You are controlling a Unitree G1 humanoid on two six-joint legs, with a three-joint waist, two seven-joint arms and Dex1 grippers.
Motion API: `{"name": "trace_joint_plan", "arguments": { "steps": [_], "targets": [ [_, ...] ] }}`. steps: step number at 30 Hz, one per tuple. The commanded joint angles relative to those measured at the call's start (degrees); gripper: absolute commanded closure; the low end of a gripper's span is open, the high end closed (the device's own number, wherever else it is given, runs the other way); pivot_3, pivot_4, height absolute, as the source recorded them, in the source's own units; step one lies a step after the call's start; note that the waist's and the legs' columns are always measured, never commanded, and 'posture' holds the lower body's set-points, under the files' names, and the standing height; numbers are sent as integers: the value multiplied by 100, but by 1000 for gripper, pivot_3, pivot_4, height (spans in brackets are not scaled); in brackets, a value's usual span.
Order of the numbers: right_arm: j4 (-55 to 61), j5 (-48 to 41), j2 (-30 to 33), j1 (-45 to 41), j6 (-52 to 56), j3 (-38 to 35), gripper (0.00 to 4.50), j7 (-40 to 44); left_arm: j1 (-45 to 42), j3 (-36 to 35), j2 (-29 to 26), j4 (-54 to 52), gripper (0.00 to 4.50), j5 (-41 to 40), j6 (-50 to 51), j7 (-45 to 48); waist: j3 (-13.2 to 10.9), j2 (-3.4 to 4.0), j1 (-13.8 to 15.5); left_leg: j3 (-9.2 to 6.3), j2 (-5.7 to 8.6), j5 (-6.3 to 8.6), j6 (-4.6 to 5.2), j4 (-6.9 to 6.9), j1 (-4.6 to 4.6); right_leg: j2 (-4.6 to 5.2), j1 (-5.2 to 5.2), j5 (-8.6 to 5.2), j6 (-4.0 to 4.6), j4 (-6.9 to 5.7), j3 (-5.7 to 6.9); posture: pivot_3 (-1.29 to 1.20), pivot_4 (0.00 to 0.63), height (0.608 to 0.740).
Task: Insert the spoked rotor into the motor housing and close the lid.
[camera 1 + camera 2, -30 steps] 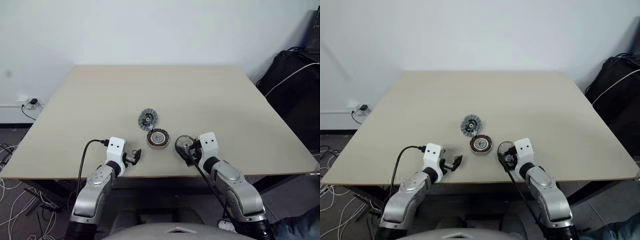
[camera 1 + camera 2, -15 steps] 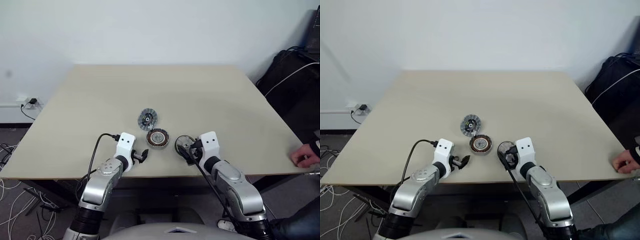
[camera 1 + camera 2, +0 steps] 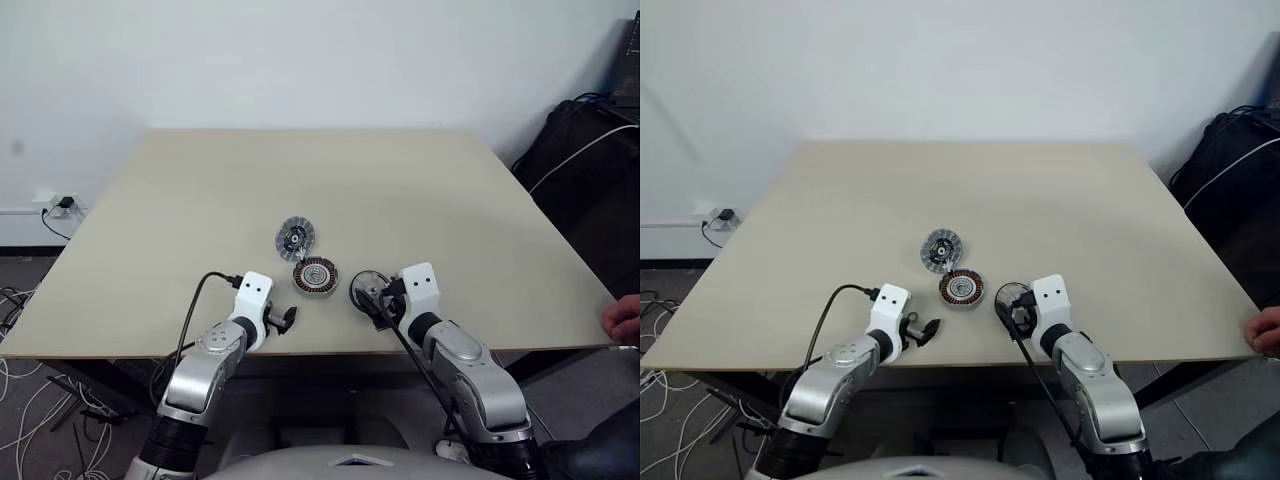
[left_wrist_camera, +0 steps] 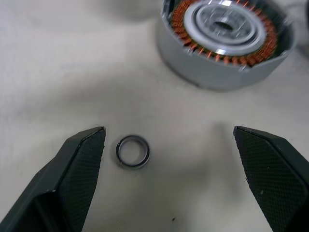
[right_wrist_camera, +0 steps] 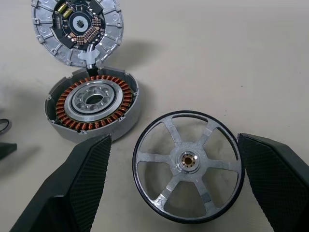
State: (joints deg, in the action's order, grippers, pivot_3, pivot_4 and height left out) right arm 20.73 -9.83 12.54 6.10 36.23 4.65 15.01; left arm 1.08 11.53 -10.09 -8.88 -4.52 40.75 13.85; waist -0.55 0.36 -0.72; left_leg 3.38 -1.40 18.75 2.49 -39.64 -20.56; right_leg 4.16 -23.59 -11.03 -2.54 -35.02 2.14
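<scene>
Both arms reach low over the table (image 3: 150,210). Left gripper (image 4: 169,164) open around a ring (image 4: 132,151); right gripper (image 5: 174,179) open around the rotor (image 5: 188,166).

The beige table (image 3: 400,190) carries the motor housing (image 3: 315,276), lid (image 3: 296,238), spoked rotor (image 5: 189,166) and a small ring (image 4: 133,151).

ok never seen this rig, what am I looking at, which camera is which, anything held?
A two-armed humanoid robot at a beige wooden table. Two pictures come from its head, looking down over both arms; the other two from cameras on each wrist.

On the table: a round grey motor housing with copper windings, a ribbed silver lid with a dark centre attached at its far edge, a silver spoked rotor with a dark rim, and a small dark metal ring.

The left gripper straddles the ring, the right gripper the rotor. Both jaws stand open; nothing is held.
</scene>
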Motion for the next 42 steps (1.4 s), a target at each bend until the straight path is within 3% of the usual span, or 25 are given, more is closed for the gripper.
{"name": "trace_joint_plan", "arguments": {
  "steps": [1, 12, 17, 27, 34, 42],
  "targets": [
    [113, -27, -39, -43, -161, -32, 37, -2, -154, -128, 53, 96, 28, 49, -155, -98, 0, -1, 1, 0, 0, 0, 0, 0, 0, 0, 0, 0, 0, 0, 0, 0, 0, 740],
    [96, -18, -118, -53, -221, -9, 37, -7, -528, -43, 175, 737, 28, 106, -336, -59, 1, 1, 3, -4, 0, -8, -5, -1, 5, 0, 6, 1, -1, -5, 2, 0, 0, 740],
    [124, -18, -155, -9, -243, -53, 0, -37, -410, -68, 152, 629, 1127, 86, -232, 4, 1, 1, 6, -5, 0, -8, -6, -1, 3, -1, 4, 1, 0, -5, 1, 0, 0, 740],
    [99, -31, -196, -16, -249, -65, 0, -53, 141, -206, 148, 86, 4367, 24, 0, -36, 6, 7, 4, -5, -1, -4, -4, 0, 2, 0, 4, 0, 1, -1, 1, 0, 0, 740],
    [43, -27, -188, -65, -233, -20, 0, -3, 94, -283, 263, -496, 4463, -3, -137, -155, 1, 1, 3, -4, -3, -5, -4, 0, 1, 0, 1, 0, 0, -2, 1, 0, 0, 740],
    [14, -18, -194, -112, -227, 14, 0, 9, -565, -107, 511, -264, 4463, 112, -711, -164, -7, -10, 7, -5, 0, -5, -4, 0, -1, -1, 1, 1, 1, -1, 2, 0, 0, 740]
  ]
}}
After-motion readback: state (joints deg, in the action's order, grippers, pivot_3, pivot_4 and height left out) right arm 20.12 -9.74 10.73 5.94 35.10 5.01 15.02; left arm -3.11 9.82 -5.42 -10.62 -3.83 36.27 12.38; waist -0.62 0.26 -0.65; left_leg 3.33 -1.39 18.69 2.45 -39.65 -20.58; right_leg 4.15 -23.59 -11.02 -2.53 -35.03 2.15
